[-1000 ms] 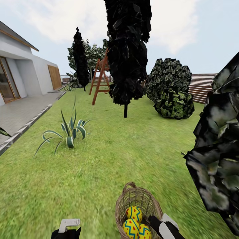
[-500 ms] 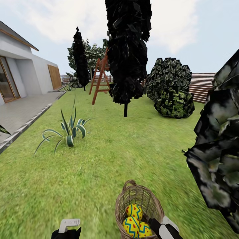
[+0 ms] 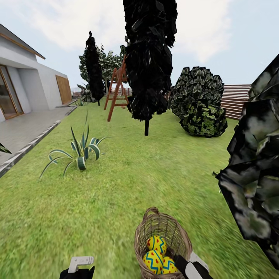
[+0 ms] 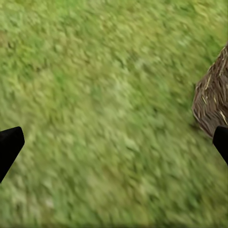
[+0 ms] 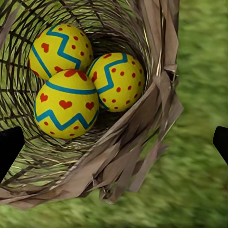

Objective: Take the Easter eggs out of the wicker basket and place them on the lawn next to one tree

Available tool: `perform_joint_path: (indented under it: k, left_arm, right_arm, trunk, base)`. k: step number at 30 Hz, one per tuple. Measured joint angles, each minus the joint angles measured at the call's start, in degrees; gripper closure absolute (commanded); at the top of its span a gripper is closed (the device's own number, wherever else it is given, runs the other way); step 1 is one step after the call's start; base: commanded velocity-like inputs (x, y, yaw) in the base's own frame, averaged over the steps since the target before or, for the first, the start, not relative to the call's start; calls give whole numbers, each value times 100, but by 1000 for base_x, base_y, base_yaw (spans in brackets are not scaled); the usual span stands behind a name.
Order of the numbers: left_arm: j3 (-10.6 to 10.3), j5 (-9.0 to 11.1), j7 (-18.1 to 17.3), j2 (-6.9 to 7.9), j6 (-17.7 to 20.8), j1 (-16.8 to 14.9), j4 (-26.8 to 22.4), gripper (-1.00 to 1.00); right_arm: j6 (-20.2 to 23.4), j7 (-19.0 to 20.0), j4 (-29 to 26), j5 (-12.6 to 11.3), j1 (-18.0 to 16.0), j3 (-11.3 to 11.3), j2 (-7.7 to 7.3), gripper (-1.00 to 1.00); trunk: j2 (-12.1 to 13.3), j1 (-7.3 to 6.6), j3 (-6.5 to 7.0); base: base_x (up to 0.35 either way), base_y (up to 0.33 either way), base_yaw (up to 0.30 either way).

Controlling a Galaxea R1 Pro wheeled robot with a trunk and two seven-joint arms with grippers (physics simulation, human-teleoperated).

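1. My right gripper (image 5: 114,142) has crept slightly closer to the wicker basket (image 3: 162,242) on the lawn (image 3: 116,193); its fingers are spread wide, holding nothing.
2. All three Easter eggs (image 5: 76,80) still sit in the basket, untouched.
3. My left gripper (image 4: 114,142) hovers over grass beside the basket, wide apart and empty.
4. Judging by this, no egg is lifted yet.
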Motion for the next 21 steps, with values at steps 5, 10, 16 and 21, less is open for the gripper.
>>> perform_joint_path:
  k: [5,10,16,21]
  left_arm:
    - [0,0,0,-3,0,1,0,-100]
    - [0,0,0,-3,-5,1,-1,-100]
    - [0,0,0,-5,-8,1,0,-100]
    - [0,0,0,-6,-9,1,0,-100]
  right_arm:
    - [0,0,0,0,0,0,4,-100]
    - [0,0,0,0,0,0,16,-100]
    - [0,0,0,4,0,0,22,-100]
    - [0,0,0,6,0,0,23,-100]
  trunk:
    - [-201,110,-90]
    - [-401,220,-180]
    - [-523,286,-234]
    - [-602,330,-269]
  base:
    - [0,0,0]
    - [0,0,0]
    - [0,0,0]
    - [0,0,0]
